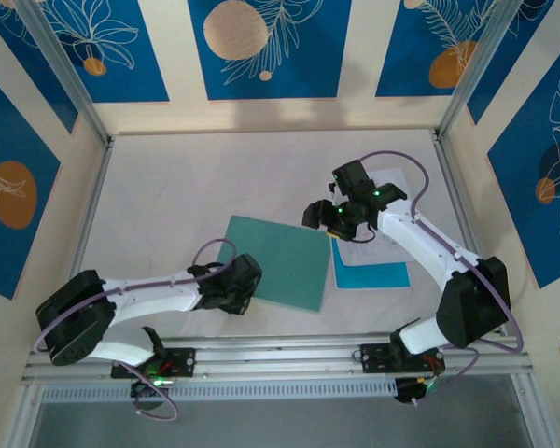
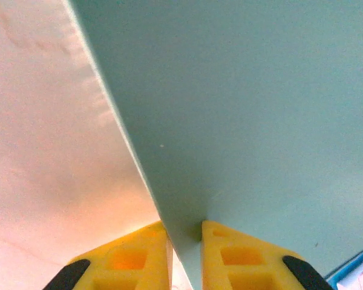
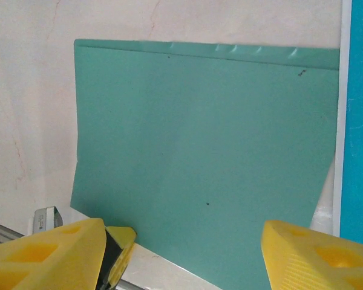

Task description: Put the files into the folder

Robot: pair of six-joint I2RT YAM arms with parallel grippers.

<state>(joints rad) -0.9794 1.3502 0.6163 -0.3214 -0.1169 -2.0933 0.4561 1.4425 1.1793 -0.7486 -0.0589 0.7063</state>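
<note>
Print on the white sheets [image 1: 357,249] shows from the top cam as small dark marks only, too small to read. Can't count the sheets, as the R arm covers most of the stack. Counted: 1 teal-green folder [image 1: 278,263], 1 bright blue sheet [image 1: 378,273], 2 arms, 2 grippers. The folder lies mid-table [image 1: 159,187], turned at a slant. The files sit just beside its R edge, w/ the blue sheet nearer the arm bases & the white ones poking out at its far side. The left gripper [image 2: 186,238] is at the folder's near-L corner. In the L wrist cam its 2 yellow fingers [image 2: 133,257] stand close together w/ the folder's edge loose between them. The teal cover takes the upper R of that view, pale table is to the L, & a blue sliver shows bottom R. The right gripper [image 3: 184,241] hangs over the far-L part of the files, near the folder's far-R corner. Its yellow fingers [image 3: 317,254] are wide apart w/ nothing between them, & they're well above the paper. In the R wrist cam a white strip runs between folder & blue sheet. The cover there has 3 tiny dark specks & ripples along one edge. Finger bases in both wrist cams are cut off by the frame bottom.
</note>
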